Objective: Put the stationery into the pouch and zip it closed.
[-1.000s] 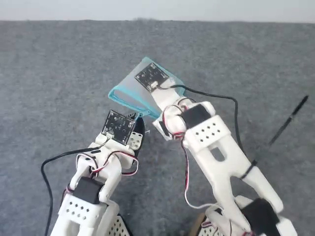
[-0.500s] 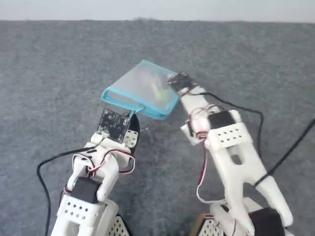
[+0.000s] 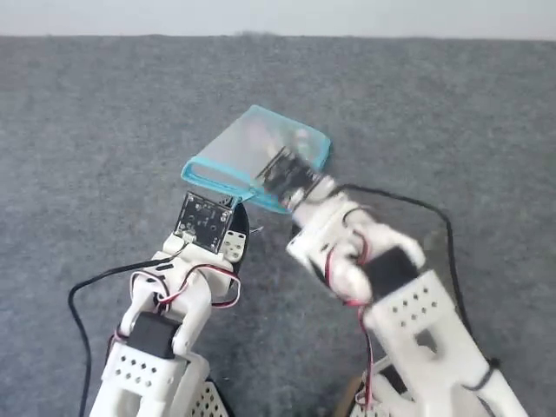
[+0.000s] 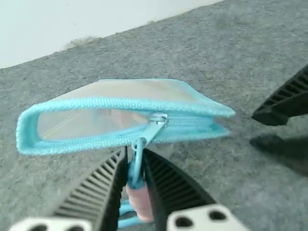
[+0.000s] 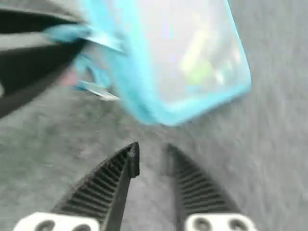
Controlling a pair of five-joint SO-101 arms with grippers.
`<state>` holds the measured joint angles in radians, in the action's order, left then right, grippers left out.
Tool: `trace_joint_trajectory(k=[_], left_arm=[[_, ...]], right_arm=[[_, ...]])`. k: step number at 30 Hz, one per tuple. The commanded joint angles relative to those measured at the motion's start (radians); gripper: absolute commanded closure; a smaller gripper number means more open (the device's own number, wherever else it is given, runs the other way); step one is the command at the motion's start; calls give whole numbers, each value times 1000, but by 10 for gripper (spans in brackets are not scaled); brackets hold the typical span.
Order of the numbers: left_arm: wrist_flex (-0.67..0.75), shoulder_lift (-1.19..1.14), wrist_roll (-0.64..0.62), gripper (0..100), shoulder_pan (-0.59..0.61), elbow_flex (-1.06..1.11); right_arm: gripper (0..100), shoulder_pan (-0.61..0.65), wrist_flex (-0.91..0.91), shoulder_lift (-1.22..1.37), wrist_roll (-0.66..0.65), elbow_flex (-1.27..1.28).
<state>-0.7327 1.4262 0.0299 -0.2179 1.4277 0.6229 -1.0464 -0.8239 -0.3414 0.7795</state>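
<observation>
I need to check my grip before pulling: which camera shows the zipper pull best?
Left wrist view: the zipper pull is pinched in the left gripper, with the slider partway along the pouch. In the high view that arm's wrist hides most of it; the right wrist view blurs it.

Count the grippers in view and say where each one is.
2. The left gripper is shut on the zipper pull at the pouch's partly open edge. The right gripper is open and empty, just off a corner of the pouch, not touching it.
</observation>
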Motion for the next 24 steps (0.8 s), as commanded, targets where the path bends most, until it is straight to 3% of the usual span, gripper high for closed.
trace_joint_trajectory(k=[1,13,19,24], left_arm=[[26,-14,-8,988,-14,-8],[21,-14,-8,988,-14,-12],[21,-14,-8,988,-14,-12],[21,-14,-8,988,-14,-12]], right_arm=[[792,76,7,-64,-43,21],[793,59,88,160,-163,-121],[793,53,99,332,-153,-267],[794,51,116,447,-72,-334]])
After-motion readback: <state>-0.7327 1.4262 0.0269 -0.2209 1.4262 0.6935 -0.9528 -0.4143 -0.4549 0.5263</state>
